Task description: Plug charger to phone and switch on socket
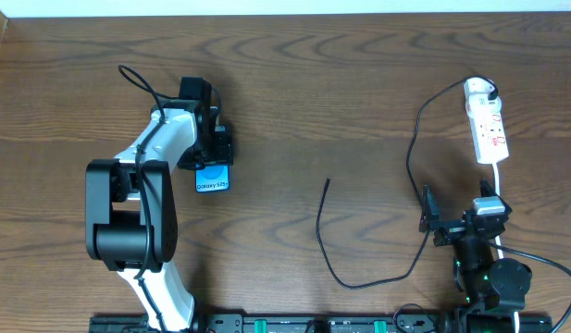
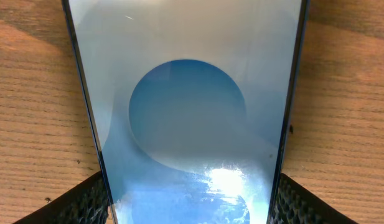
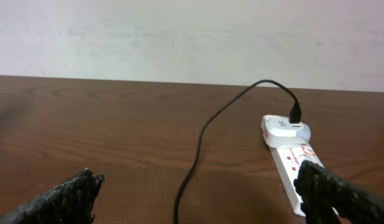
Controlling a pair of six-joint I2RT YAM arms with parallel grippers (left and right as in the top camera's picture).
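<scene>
The phone [image 1: 213, 179], with its blue screen up, lies on the wooden table under my left gripper [image 1: 214, 153]. In the left wrist view the phone [image 2: 188, 112] fills the frame and both fingers [image 2: 190, 202] press on its long edges. The charger is a thin black cable [image 1: 319, 231] whose free tip [image 1: 328, 181] lies mid-table, well right of the phone. Its other end is plugged in at the far end of the white socket [image 1: 489, 129] at the right. My right gripper [image 1: 459, 211] is wide open and empty just in front of the socket [image 3: 288, 155], with the cable [image 3: 195, 168] running past its left finger.
The wooden table [image 1: 294, 92] ends at a pale wall along its far edge. The socket's white lead [image 1: 500, 180] runs past the right arm towards the front. The left arm's black cable [image 1: 142, 83] loops at the back left.
</scene>
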